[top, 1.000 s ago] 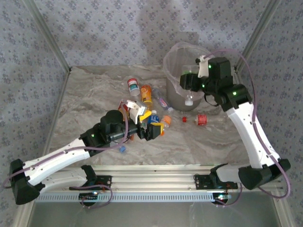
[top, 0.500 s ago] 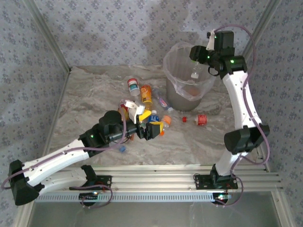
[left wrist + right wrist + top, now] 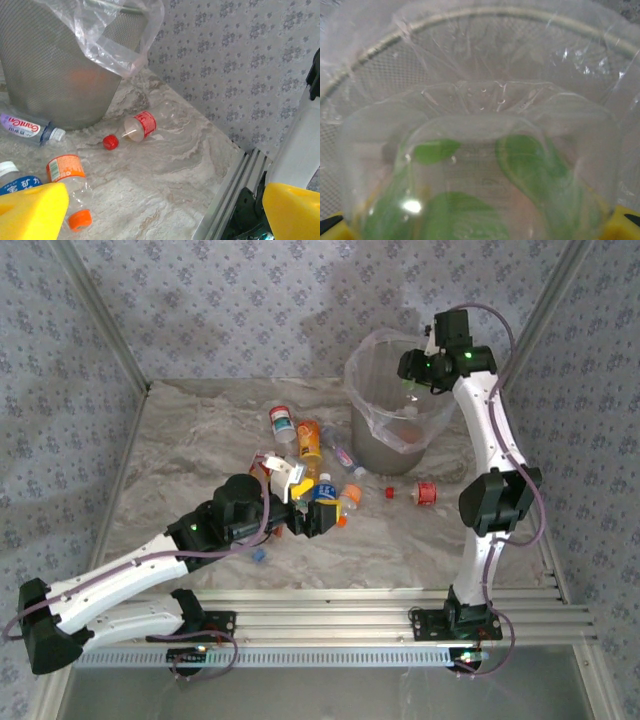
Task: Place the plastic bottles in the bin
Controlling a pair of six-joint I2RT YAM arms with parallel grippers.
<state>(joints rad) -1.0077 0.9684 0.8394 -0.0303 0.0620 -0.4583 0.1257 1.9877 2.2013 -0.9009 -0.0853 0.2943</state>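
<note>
Your right gripper is clamped on a clear bottle printed with green leaves and holds it over the open mouth of the bin. In the right wrist view the bottle's base faces the camera. Yellow pads show at the two lower corners, and the bin's bagged rim lies beyond.

The other bottles lie on the table. A purple-label bottle lies at the foot of the bin. A red-label bottle is on its side just in front of the bin, with its red cap on. Left of the bin lie an orange bottle and a red-capped bottle.

Your left gripper is well above the cluster at mid-table, its jaws spread wide and holding nothing. Its yellow fingers frame the left wrist view. Near the left finger lie an orange-label bottle with an orange cap and a blue-label bottle. A blue cap lies alone nearer the arm bases.
</note>
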